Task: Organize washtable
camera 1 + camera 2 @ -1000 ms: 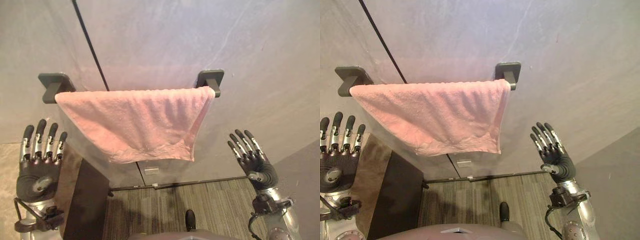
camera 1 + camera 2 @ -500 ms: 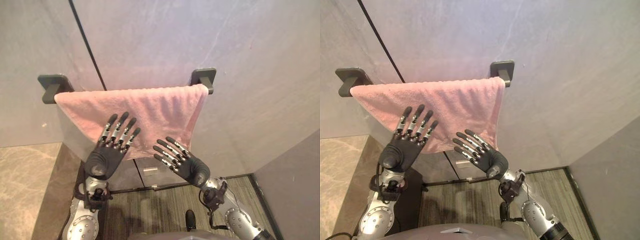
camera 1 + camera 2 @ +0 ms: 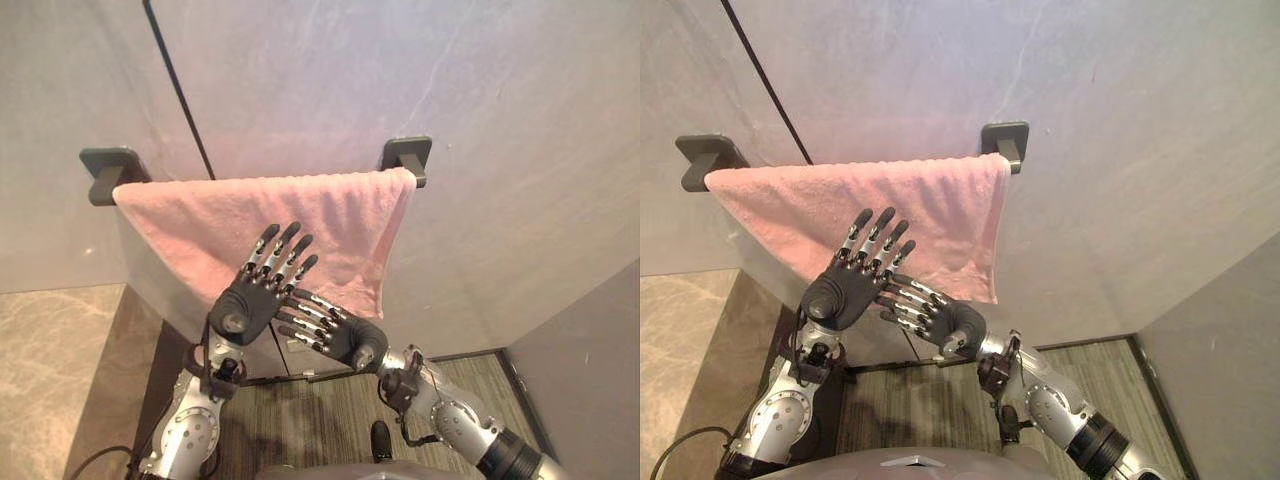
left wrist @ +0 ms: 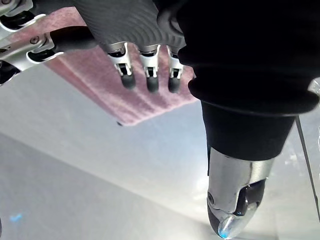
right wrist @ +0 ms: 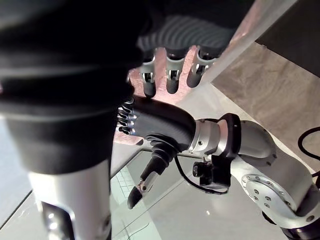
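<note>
A pink towel [image 3: 300, 225] hangs spread over a dark wall rail whose two brackets [image 3: 108, 170] [image 3: 408, 153] hold it against the grey wall. My left hand [image 3: 258, 292] is raised in front of the towel's lower middle, fingers straight and pointing up at the cloth. My right hand [image 3: 335, 330] reaches in just below it, fingers straight and pointing left, crossing under the left hand near the towel's lower hem. Neither hand holds the cloth. The left wrist view shows the towel's upper corner past my straight fingers [image 4: 148, 75].
A marble-patterned countertop [image 3: 50, 370] lies at lower left beside a dark cabinet side. Striped grey carpet [image 3: 300, 420] covers the floor below. A grey wall panel [image 3: 590, 380] stands at the right.
Both hands moved inward and closer to the towel. The left hand shifted right and up. The right hand slid left beneath it, so the two now overlap.
</note>
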{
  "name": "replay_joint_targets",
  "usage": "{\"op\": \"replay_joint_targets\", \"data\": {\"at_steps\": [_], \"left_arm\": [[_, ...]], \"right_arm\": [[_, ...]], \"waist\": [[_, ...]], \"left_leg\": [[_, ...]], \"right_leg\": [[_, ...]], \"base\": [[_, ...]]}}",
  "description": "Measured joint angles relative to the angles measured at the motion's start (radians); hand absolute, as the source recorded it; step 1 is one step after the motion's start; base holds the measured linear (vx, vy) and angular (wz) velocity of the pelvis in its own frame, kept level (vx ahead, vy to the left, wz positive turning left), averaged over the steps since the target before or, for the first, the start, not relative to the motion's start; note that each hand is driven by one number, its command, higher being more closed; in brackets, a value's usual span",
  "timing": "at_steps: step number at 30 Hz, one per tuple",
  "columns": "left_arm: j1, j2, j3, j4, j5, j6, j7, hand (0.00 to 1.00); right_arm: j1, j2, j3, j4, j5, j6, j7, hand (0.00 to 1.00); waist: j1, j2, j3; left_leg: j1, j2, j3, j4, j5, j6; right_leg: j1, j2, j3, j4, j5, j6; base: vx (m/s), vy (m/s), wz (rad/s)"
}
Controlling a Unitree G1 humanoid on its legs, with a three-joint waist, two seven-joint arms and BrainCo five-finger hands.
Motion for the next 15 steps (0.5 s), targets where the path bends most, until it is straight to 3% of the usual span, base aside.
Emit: {"op": "replay_joint_targets", "data": {"at_steps": [15], "left_arm": [[-0.047,-0.001,-0.001,0.099,0.003,-0.018,0.046,0.00]], "right_arm": [[-0.090,0.075,-0.006,0.132,-0.025,-0.001,-0.060,0.00]], "waist": [[-0.001,-0.024,-0.015]], "left_leg": [[-0.047,0.001,-0.048,0.025,0.000,0.000]], "right_leg": [[-0.011,-0.016,-0.033,0.000,-0.004,-0.006]], "base": [[0.00,0.003,0.08]]}}
